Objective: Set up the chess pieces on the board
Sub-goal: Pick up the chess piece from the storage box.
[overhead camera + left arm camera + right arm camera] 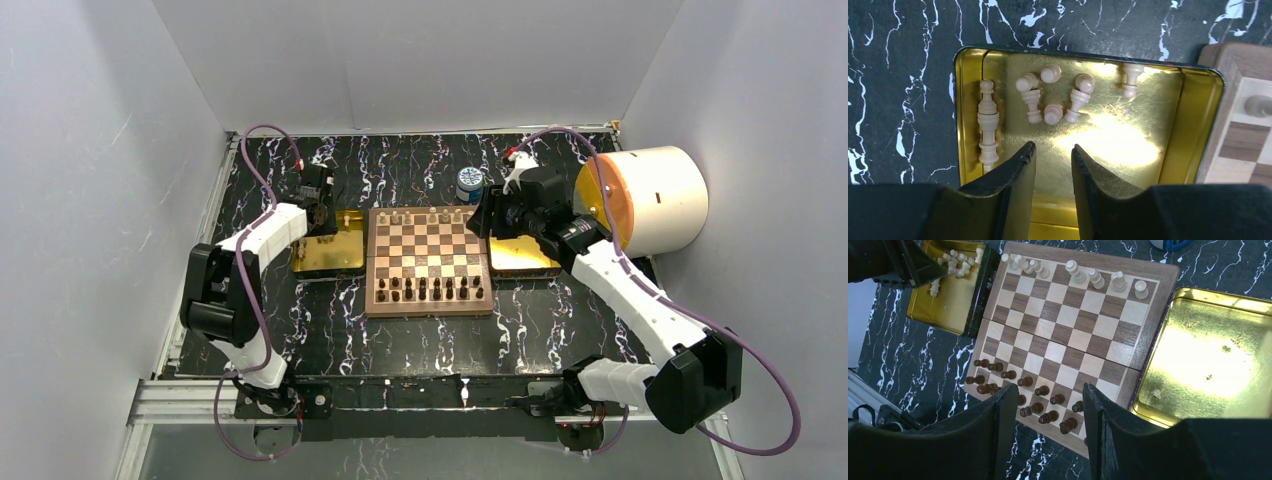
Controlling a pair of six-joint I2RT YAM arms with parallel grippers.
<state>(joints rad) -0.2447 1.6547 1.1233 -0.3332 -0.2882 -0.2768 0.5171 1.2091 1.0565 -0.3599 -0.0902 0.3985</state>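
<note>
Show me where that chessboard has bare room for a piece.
The middle rows of the checkered wooden chessboard are bare, between cream pieces lining its far edge and dark brown pieces crowding its two near rows. The right shiny gold tray is bare too; the left gold tray is cluttered.

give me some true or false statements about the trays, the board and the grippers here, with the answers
1. Loose cream pieces lie in the gold left tray. True.
2. The dark pieces stand on the far rows of the board. False: they stand on the two rows nearest the arms' bases, and the far row holds cream ones.
3. The right gripper holds a cream piece. False: its jaws stand apart with nothing between them.
4. The left gripper hovers over the left tray, jaws apart and empty. True.
5. The blue-and-white jar stands on the board. False: it stands on the table, beyond the board's far edge.
</note>
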